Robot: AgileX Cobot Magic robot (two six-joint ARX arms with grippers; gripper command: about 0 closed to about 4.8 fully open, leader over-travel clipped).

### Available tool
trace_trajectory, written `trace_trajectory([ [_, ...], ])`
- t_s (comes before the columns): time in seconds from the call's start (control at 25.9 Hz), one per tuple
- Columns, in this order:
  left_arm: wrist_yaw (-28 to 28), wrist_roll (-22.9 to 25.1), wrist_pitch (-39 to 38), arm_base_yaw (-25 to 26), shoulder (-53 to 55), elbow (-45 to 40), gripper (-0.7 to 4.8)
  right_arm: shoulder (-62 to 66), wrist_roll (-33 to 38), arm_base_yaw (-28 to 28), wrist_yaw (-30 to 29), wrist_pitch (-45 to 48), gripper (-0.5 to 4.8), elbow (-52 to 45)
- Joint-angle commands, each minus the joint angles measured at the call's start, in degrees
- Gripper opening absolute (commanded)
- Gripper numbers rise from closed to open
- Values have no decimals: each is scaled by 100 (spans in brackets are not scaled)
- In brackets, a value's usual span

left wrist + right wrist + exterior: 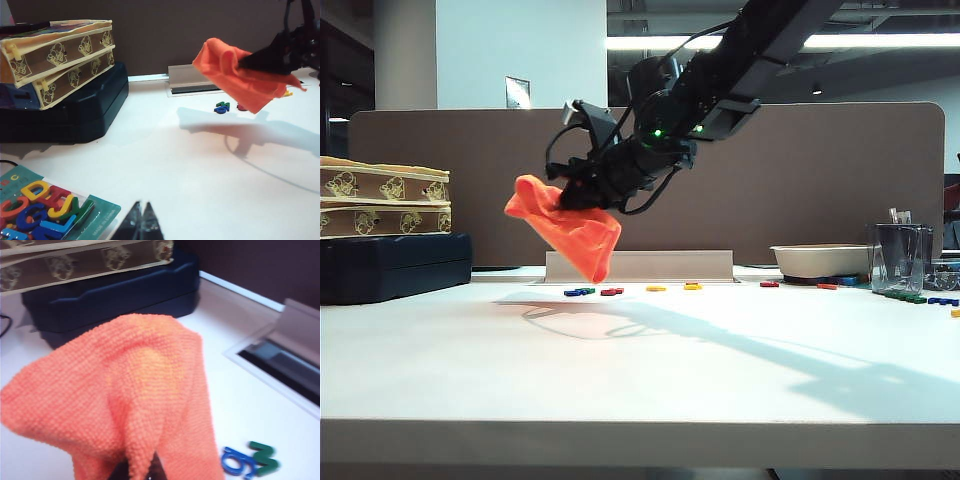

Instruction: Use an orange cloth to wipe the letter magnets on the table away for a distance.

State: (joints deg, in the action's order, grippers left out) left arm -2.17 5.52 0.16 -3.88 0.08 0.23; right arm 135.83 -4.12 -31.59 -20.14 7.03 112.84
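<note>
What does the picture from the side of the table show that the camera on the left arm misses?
Only the exterior view shows the clear cup and the white bowl. Only the left wrist view shows the card of spare letters and the left end effector, shut, well above the table. Both show the right end effector shut on the orange cloth, held in the air, and the stacked boxes.

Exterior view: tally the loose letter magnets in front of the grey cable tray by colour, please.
Blue magnets: 1
Green magnets: 1
Red magnets: 1
Yellow magnets: 2
Total: 5
The right gripper, shut on the orange cloth, hangs above their left end. The left gripper, shut, is well above the table, near a pack of letters.
</note>
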Motion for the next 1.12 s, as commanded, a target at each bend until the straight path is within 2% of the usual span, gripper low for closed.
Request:
trace_trajectory([
  [0.04, 2, 0, 52, 11, 2, 7, -6, 157, 291, -33, -63, 50, -2, 216],
  [0.42, 2, 0, 2, 11, 2, 7, -6, 999, 393, -52, -31, -492, -2, 1482],
  [0.85, 0, 0, -205, 11, 2, 7, -6, 1478, 413, 35, 103, -461, -2, 1665],
  [1.12, 0, 0, -284, 11, 2, 7, -6, 1480, 437, 507, 376, -485, -2, 1670],
])
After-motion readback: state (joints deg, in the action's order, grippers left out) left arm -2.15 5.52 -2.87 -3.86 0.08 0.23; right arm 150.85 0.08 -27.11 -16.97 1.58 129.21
